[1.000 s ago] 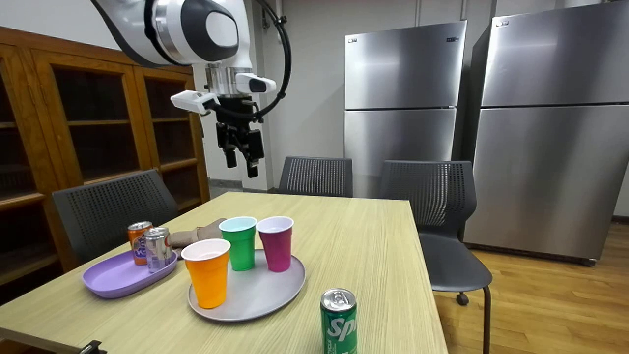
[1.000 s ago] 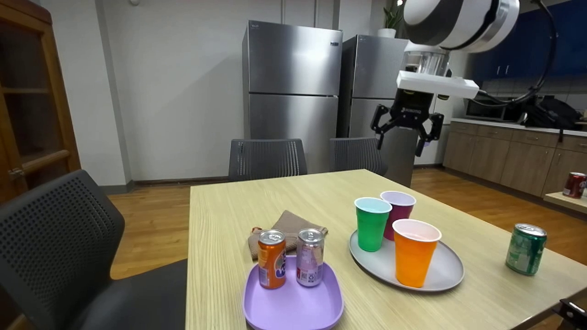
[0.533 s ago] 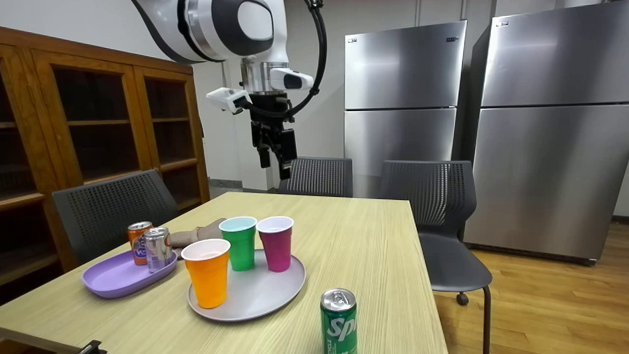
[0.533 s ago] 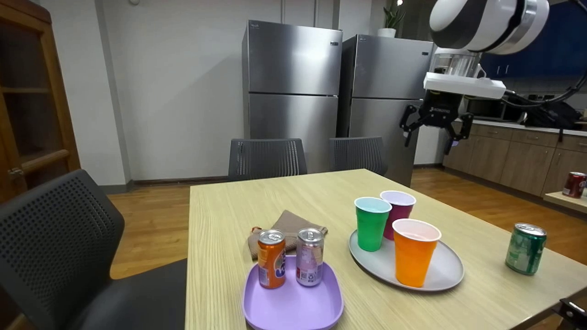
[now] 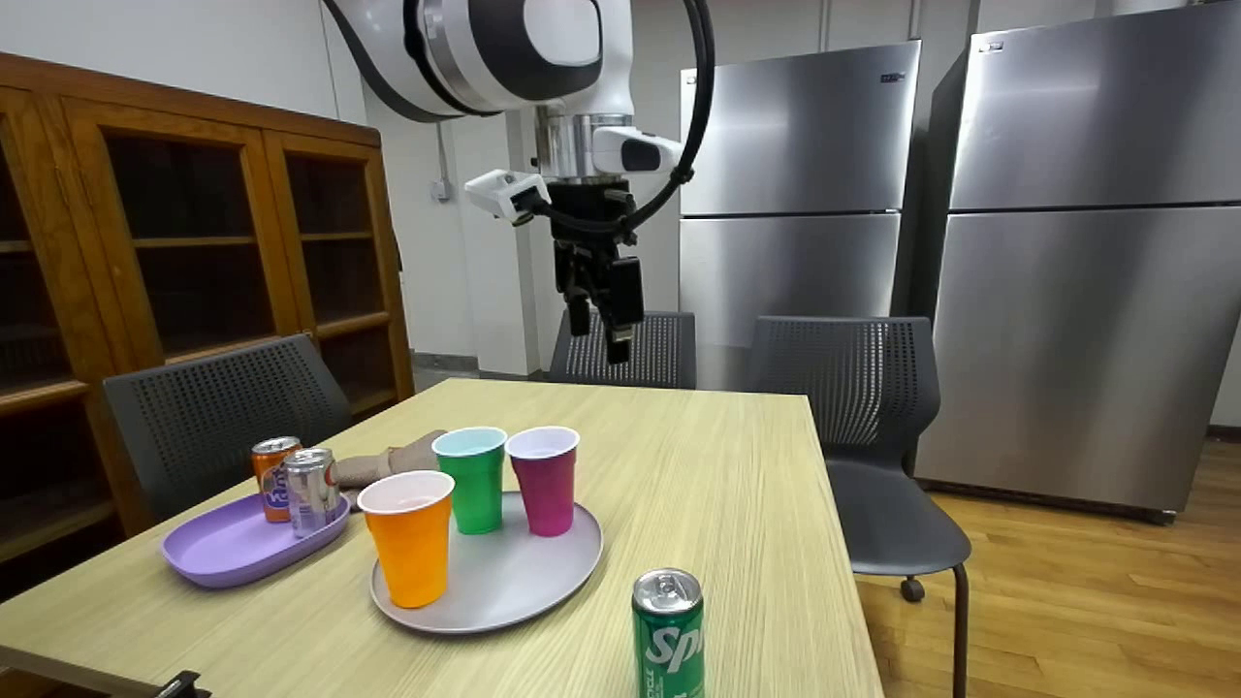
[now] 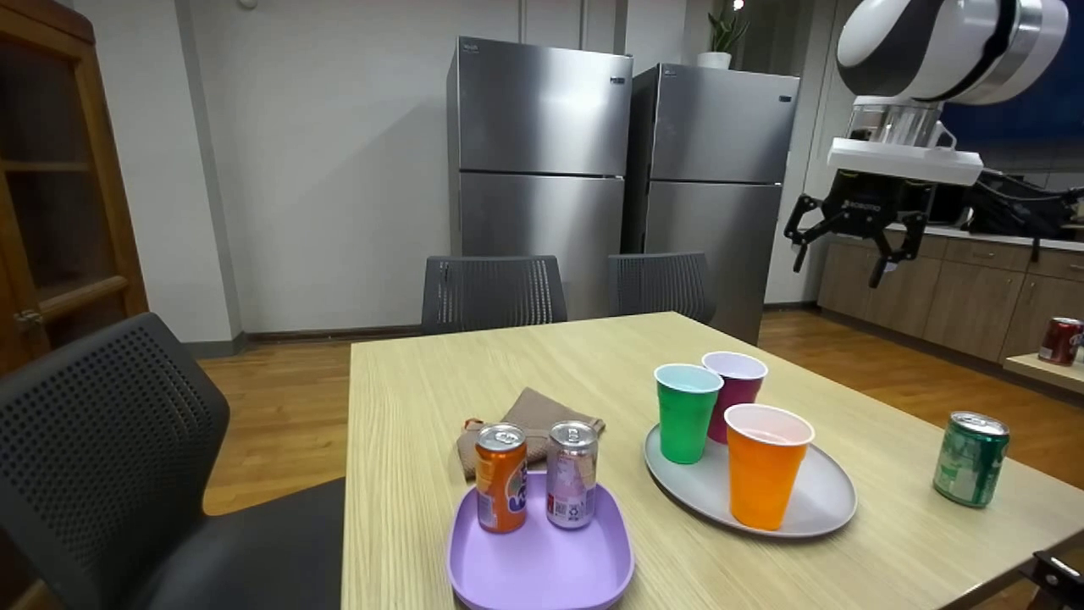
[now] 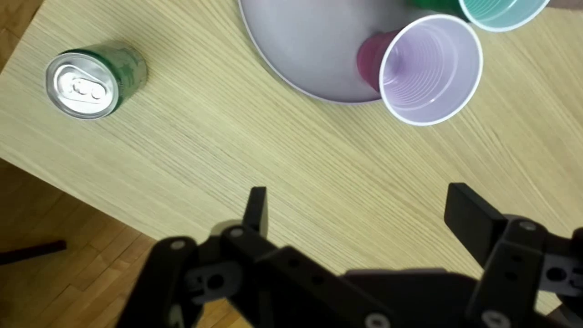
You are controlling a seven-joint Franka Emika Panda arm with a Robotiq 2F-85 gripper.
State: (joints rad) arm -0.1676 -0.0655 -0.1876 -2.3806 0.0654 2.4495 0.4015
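Plate (image 5: 519, 582), grey, mid-scene, w/ orange cup (image 6: 766, 479), green cup (image 6: 686, 424) & magenta cup (image 5: 546, 492) upright on it. Purple tray (image 6: 542, 572), left, bears orange can (image 6: 501, 487) & lilac can (image 6: 572, 487). Green can (image 6: 970, 462) stands on table (image 6: 396, 440), right, off both. Prog. (est.): all pcs set down, no grasp under way; start or finish of work, can't tell. Gripper (image 7: 356, 207) empty, jaws spread wide, abv table, touching nthg; magenta cup prob. nearest.

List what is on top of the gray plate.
An orange cup, a green cup and a magenta cup stand on the gray plate. The spots under their bases are covered and cannot be seen.
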